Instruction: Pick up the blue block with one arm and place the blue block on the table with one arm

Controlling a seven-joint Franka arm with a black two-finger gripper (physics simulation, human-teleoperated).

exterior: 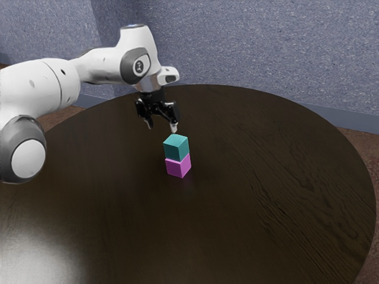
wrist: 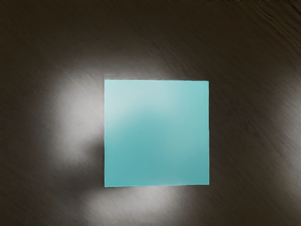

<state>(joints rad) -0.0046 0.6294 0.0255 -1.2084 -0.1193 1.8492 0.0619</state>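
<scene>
Fingers (exterior: 173,127) of the black gripper (exterior: 161,126) stand open, spread well apart and pointing down, with their tips higher than the blue block (exterior: 176,147). In the exterior view the tips lie above the block and towards the exterior view's left of it, and the gripper and block are apart.

The blue block, more teal than pure blue, rests upright on the pink block (exterior: 177,166), which stands on the table (exterior: 272,171). Their edges do not quite line up: a thin sliver of the pink top shows at the seam. The stack is near the middle of the round, dark wooden table.

Seen by the wrist view, the blue block's flat, square top is below the hand, with wood grain and pale patches of light around it and a dark shadow just beside one side.

The white arm (exterior: 98,64) reaches in from the exterior view's left, one big rounded joint close to the near left. A bright glare lies on the table's near left part. Beyond the far edge stands a speckled blue-grey wall (exterior: 249,47), and brown floor (exterior: 371,141) shows past the table on the exterior view's right
</scene>
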